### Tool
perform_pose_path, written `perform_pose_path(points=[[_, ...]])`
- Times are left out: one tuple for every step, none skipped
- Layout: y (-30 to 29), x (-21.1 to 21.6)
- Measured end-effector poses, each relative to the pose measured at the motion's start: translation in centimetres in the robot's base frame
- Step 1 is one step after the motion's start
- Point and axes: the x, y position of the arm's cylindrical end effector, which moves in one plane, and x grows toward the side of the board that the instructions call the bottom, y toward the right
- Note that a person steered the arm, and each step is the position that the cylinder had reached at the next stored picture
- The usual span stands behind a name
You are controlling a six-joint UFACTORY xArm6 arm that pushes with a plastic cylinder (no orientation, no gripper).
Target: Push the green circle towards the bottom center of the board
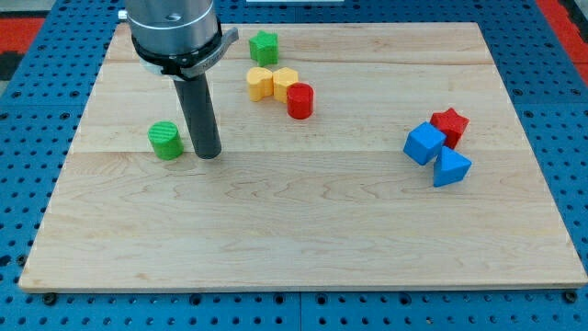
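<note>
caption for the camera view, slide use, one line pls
My tip sits just right of the green circle on the wooden board, other blocks scattered toward the top and right.

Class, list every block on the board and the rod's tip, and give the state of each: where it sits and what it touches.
Green circle: upright, left side, just left of my tip.
My tip: on the board, beside the circle.
Green star: top, alone.
Yellow blocks: two, touching.
Red cylinder: upright, against the yellow blocks.
Red star: right side, touching the blue cube.
Blue cube: beside the blue triangle.
Blue triangle: lowest of the right cluster.
</note>
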Motion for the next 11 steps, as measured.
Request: perform_pose_path(points=[[0.1,-1.5],[2.3,-7.2],[-3.1,-8.9],[-4.7,-7.2],[-3.7,-4.2],[-4.7,-1.5],[-9.5,-1.1],[-12.5,-0.5],[-9.8,3.8],[-1.1,8.1],[-0.8,6.0]])
